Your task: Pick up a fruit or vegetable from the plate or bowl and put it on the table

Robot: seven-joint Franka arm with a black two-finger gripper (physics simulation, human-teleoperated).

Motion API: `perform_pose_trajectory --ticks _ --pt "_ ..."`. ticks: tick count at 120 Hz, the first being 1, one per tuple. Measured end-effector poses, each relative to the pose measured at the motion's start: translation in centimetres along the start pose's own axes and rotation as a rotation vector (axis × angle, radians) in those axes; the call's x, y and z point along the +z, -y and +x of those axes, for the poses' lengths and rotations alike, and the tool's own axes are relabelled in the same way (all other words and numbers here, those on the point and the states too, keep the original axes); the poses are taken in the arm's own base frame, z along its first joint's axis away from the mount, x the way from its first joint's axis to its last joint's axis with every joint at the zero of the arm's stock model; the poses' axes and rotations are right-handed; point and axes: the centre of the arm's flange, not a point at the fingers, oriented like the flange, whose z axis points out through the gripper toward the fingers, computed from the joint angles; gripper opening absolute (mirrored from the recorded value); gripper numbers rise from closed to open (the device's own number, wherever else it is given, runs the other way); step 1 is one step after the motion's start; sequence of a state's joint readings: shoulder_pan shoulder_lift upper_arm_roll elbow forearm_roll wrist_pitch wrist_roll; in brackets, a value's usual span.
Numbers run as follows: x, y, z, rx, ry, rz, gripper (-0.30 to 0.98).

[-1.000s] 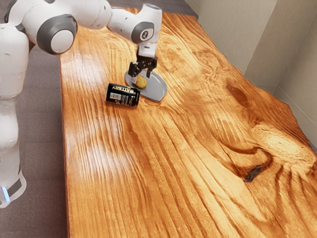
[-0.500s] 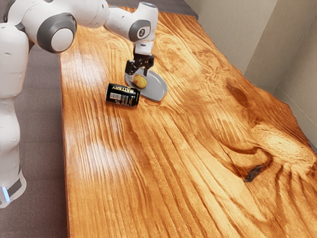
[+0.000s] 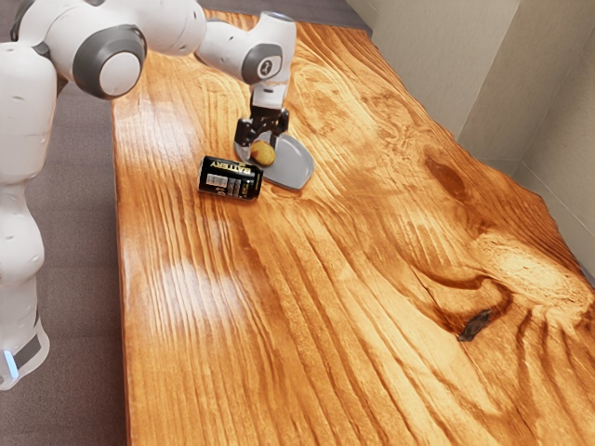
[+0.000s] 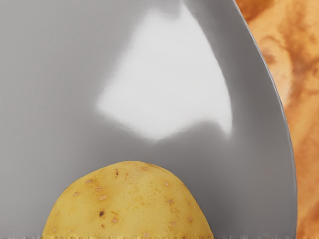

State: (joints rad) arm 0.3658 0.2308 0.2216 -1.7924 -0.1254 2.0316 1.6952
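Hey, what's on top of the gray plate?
A yellow, speckled potato is on the gray plate. The potato's underside and the patch of plate directly beneath it are covered, so I can't see those.

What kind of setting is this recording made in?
Probably a plain simulated room set up for robot tests: an arm reaches over a wood-grained table, bare beige walls stand beyond, and an oversized-looking battery lies by the plate.

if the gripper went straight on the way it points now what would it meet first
Most likely the potato, as the gripper points down at it; depth is unclear, so its open fingers might pass beside it and meet the plate first.
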Motion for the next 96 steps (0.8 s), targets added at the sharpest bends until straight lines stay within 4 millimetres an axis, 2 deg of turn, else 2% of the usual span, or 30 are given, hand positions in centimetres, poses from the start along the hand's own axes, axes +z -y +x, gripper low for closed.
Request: perform_pose_trajectory --ticks 8,24,38,56,58,63,67,71,75,80,84,89,93,96 --pt "0.2 0.0 -0.1 0.000 -0.001 -0.002 0.63" --pt "0.5 0.2 -0.3 -0.002 -0.002 -0.003 0.40" --pt "0.1 0.4 -1.0 -0.009 -0.019 0.009 0.35" --pt "-3.3 1.5 -0.8 -0.002 -0.019 0.066 0.34" --pt "-4.1 1.7 -0.6 0.002 -0.019 0.078 0.33" --pt "-7.8 2.5 0.9 0.029 -0.021 0.133 0.31" --pt "-11.2 2.8 3.1 0.065 -0.027 0.181 0.31" --pt "-14.7 2.6 6.9 0.126 -0.041 0.227 0.31" --pt "-17.4 1.9 11.7 0.199 -0.060 0.259 0.32" --pt "-19.6 0.0 19.5 0.317 -0.091 0.276 0.33" --pt "-20.1 -2.3 26.0 0.414 -0.115 0.269 0.33" --pt "-19.7 -5.9 33.8 0.533 -0.139 0.239 0.33" --pt "-17.4 -8.3 38.4 0.602 -0.144 0.185 0.34" --pt "-15.4 -9.6 40.9 0.636 -0.142 0.141 0.33"
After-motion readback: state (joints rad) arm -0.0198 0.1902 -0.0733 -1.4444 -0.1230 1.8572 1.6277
